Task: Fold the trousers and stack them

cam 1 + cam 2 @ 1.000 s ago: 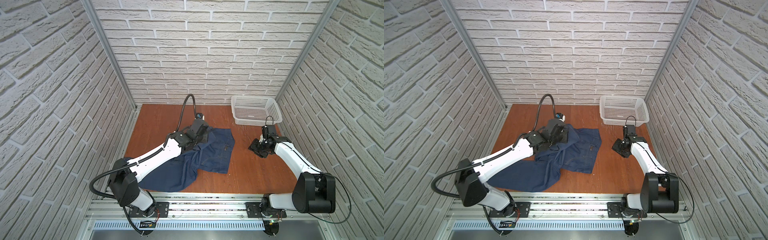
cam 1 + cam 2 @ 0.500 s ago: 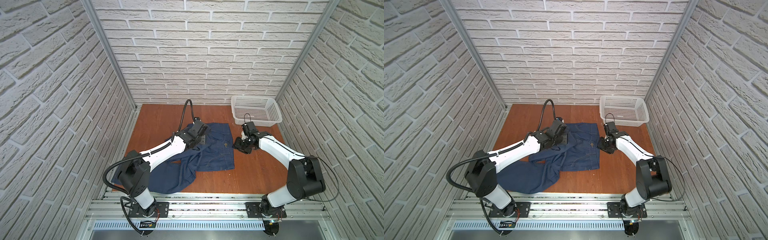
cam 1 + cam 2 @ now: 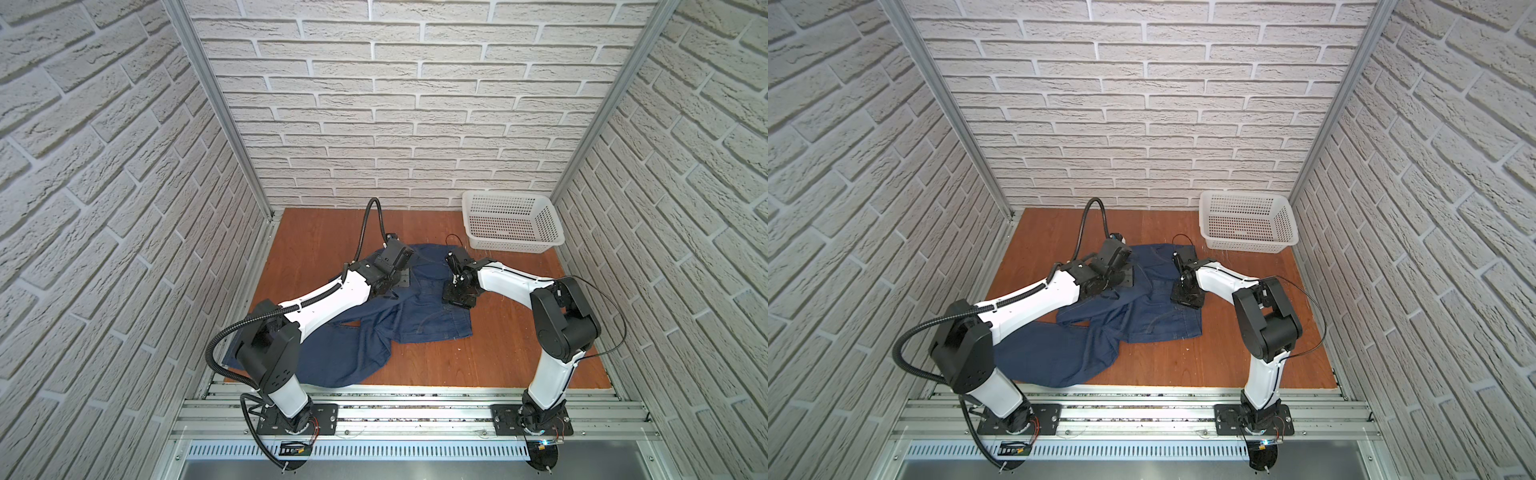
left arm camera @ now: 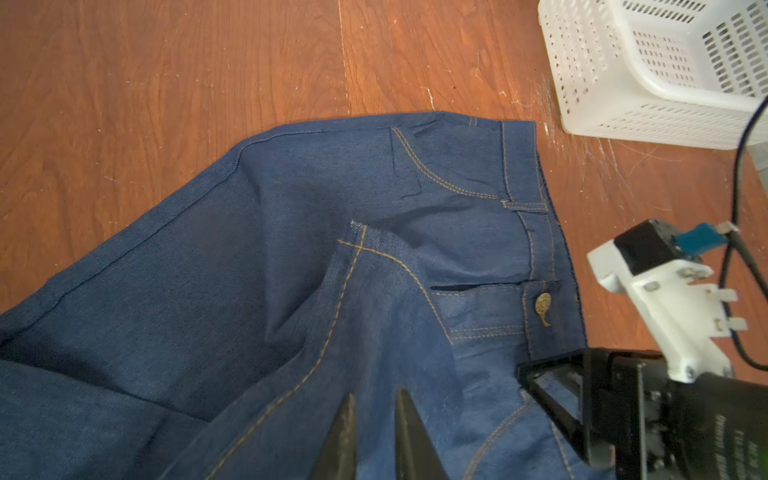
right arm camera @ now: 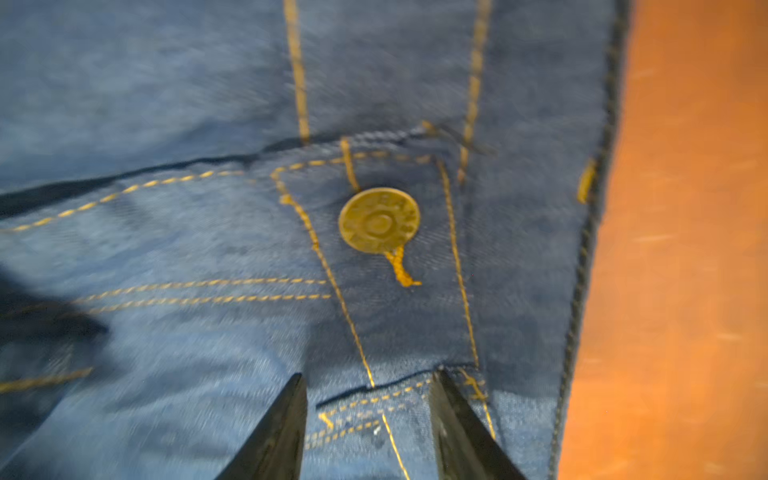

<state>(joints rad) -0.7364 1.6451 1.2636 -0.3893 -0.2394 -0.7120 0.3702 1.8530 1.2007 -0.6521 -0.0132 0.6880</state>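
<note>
The trousers [image 3: 419, 316] are dark blue jeans with tan stitching, lying on the wooden table in both top views [image 3: 1154, 316]. Their waist is toward the basket and their legs run to the front left under my left arm. My left gripper [image 3: 402, 280] sits over the seat area; in the left wrist view its fingers [image 4: 348, 419] stand a narrow gap apart over a raised fold of denim [image 4: 357, 291]. My right gripper [image 3: 457, 296] is open, tips down on the waistband just beside the metal button [image 5: 379, 220], with denim showing between the fingers [image 5: 291, 419].
A white perforated basket [image 3: 512, 244] stands at the back right, close to the waistband; it also shows in the left wrist view as the basket [image 4: 665, 104]. Bare wooden table [image 3: 498, 353] lies front right. Brick walls close in on three sides.
My right gripper swung in from the right of the table onto the waistband. The waist end was drawn flatter toward the basket, and my left gripper's fingers have parted slightly.
</note>
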